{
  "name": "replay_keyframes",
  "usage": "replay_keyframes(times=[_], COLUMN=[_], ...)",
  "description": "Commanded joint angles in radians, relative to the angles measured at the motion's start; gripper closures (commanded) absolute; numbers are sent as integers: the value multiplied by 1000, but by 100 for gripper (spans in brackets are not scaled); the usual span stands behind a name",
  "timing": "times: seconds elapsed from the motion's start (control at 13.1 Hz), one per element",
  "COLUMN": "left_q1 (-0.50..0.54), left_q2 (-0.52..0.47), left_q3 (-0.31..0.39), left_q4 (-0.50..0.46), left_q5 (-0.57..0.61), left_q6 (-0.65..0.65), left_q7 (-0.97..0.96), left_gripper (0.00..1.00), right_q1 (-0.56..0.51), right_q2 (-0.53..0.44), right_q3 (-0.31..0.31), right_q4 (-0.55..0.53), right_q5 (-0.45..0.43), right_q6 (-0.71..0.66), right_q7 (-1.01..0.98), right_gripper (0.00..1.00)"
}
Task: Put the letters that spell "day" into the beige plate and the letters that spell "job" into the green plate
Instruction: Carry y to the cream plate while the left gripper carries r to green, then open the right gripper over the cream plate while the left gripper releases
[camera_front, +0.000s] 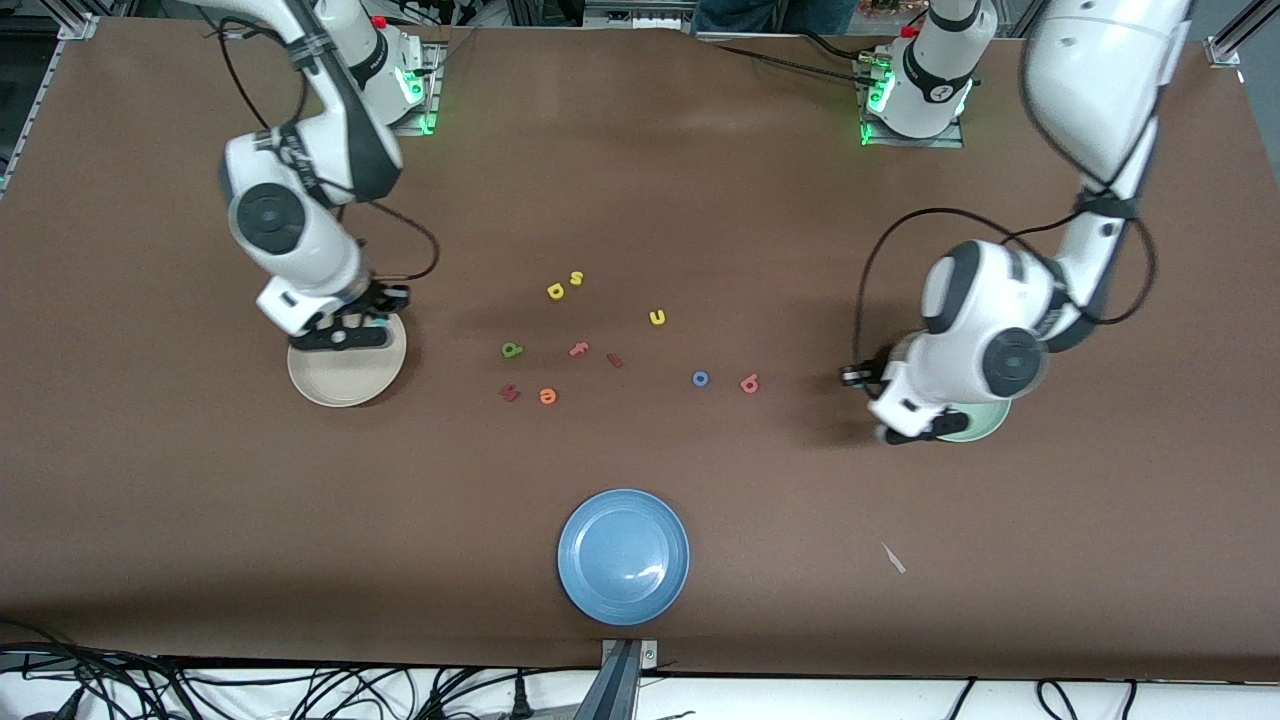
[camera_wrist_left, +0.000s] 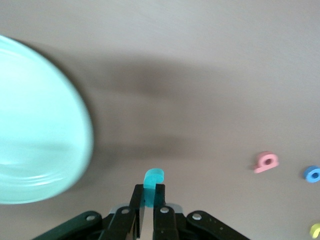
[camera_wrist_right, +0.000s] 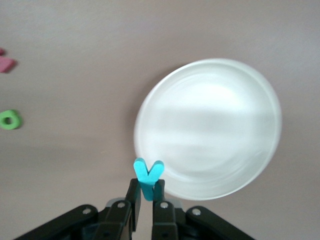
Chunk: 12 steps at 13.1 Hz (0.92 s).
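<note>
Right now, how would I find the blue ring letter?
Start at the big blue plate near the front camera, then look farther from the camera, a bit toward the left arm's end. The blue o lies beside a pinkish b; it's the only blue ring.

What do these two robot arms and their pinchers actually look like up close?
Both arms are glossy white with rounded segments and dark grey joint rings. Black cables loop along them, and green lights glow at their bases. The left gripper and right gripper are black, each with two slim flat fingers and small silver screws.

Light: bright, even, overhead | shadows: soft under arms | glare: blue plate (camera_front: 623, 556) | blur: wrist views
</note>
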<state>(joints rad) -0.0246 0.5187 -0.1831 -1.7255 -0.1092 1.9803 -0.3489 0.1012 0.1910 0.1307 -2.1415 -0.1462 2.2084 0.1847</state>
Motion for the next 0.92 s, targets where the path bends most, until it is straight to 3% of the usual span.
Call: replay_keyframes(times=[0.0, 0.15, 0.31, 0.46, 0.54, 0.69, 0.84], left_q1=[86, 129, 152, 170, 190, 206, 212], left_q2=[-5, 1, 12, 36, 43, 67, 92], left_q3=[-3, -3, -6, -3, -3, -4, -3], left_q4=[4, 4, 3, 4, 4, 6, 6], left_q5=[5, 22, 104, 131, 155, 195, 218], left_q6=[-35, -35, -35, -29, -26, -17, 12], left_q7=[129, 189, 212, 238, 257, 266, 266], left_gripper=[100, 100, 100, 100, 100, 100, 100], right_q1=[3, -15, -17, -17, -17, -15, -12], right_q2=[25, 54, 64, 59, 59, 61, 74], right_q3=[-63, -89, -91, -91, -91, -77, 22], right_q4=[12, 5, -11, -37, -37, -32, -20], right_q5=[-6, -6, 2, 13, 13, 23, 27], right_q6=[23, 68, 62, 63, 62, 60, 62], right_q7=[-141, -206, -191, -173, -166, -110, 81], right_gripper=[97, 90, 45, 25, 18, 17, 16])
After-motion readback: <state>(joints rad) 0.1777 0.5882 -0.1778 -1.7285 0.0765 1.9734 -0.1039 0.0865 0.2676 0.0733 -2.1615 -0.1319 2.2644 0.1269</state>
